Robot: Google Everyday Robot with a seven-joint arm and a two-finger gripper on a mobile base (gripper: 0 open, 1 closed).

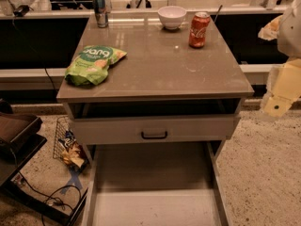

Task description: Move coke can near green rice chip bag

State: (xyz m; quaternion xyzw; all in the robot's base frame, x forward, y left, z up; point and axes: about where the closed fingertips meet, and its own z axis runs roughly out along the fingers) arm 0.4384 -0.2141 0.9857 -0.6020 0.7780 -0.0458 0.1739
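The coke can stands upright on the grey table top, near the back right corner. The green rice chip bag lies flat near the table's front left edge, far from the can. My gripper hangs at the right edge of the view, off the table's right side and higher than the can, touching nothing.
A white bowl sits just left of the can at the back. A slim blue-and-silver can stands at the back left corner. A drawer with a black handle is below the top. A wire basket with snack bags is on the floor at the left.
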